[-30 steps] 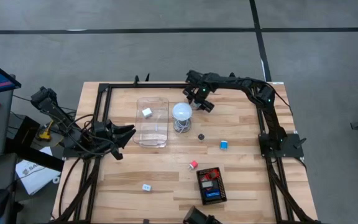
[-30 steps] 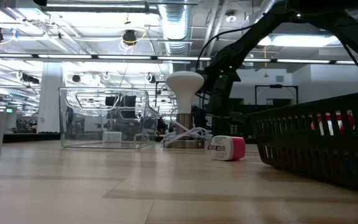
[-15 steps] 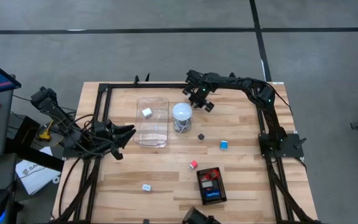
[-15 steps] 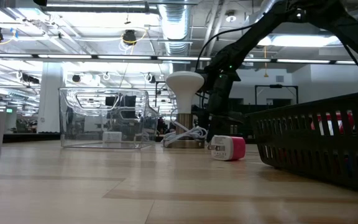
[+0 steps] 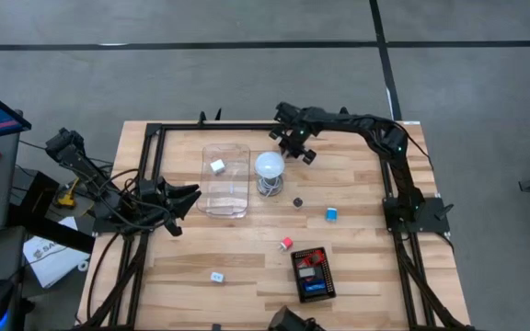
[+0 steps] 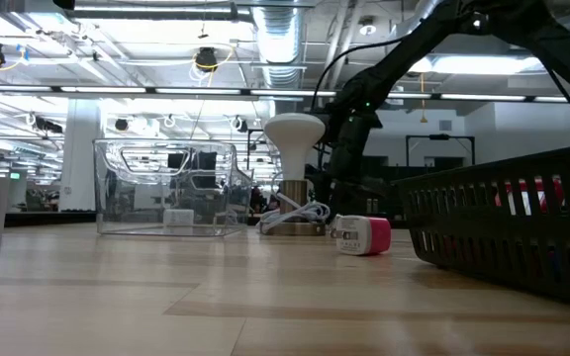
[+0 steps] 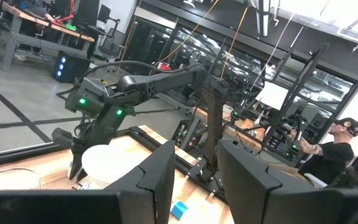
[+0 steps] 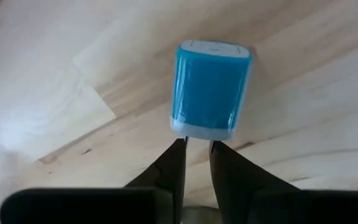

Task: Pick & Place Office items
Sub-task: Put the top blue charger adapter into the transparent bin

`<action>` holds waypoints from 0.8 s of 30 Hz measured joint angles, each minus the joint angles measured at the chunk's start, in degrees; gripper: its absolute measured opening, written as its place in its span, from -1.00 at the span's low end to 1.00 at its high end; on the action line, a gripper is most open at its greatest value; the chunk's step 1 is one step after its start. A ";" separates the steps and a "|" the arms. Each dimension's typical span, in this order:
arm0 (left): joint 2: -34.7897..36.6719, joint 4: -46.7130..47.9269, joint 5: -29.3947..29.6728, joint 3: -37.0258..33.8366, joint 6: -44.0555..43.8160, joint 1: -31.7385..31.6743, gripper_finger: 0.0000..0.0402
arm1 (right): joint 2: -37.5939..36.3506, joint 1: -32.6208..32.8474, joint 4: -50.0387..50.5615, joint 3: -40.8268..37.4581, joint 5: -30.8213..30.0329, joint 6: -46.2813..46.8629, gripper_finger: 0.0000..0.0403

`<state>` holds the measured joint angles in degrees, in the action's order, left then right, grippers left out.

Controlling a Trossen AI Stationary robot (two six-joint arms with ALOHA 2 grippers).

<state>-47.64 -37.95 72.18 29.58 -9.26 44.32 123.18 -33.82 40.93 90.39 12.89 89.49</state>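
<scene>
Right wrist view shows the right gripper with its two dark fingers drawn close together, pinching the lower edge of a blue block with a white base, which stands out ahead of the fingertips above the pale wooden table. From above, that gripper sits at the far side of the table, just beside a white round-headed lamp with a coiled cord at its foot; the held block is too small to make out from there. Left of the lamp lies a clear plastic box holding a white block. Nearer the front edge, a small dark piece, a second blue block and a red block lie well apart on the wood, and another white block rests alone toward the front left. A black tray near the front holds red and blue pieces. At table height, the red block stands between the lamp base and the tray wall. The left gripper waits at the table's left side, just beside the clear box, its fingers spread with a clear gap between them.
</scene>
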 joint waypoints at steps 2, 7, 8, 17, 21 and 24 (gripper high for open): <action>0.02 0.00 -0.02 0.00 -0.01 -0.01 -0.41 | -0.88 0.00 -0.01 0.00 -1.61 0.02 -0.71; 0.00 0.02 -0.56 0.00 0.16 0.02 -0.41 | -3.25 -0.60 1.08 0.02 -4.76 0.02 -0.84; 0.02 0.02 -0.56 0.00 0.18 0.02 -0.41 | -3.76 -0.83 1.13 0.02 -5.24 0.01 -0.86; 0.00 0.18 -2.20 0.00 0.47 0.02 -0.41 | -8.47 -2.33 7.54 0.02 -9.03 -2.19 -0.99; 0.00 0.17 -3.61 0.00 0.47 0.00 -0.41 | -10.53 -2.73 10.80 0.02 -10.38 -7.87 -0.99; -0.09 0.21 -4.36 0.00 0.47 0.00 -0.41 | -11.56 -2.75 16.73 0.13 -12.67 -16.56 -0.98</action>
<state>-47.72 -37.75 67.82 29.58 -8.80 44.33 111.62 -36.58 57.66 90.52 0.22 72.94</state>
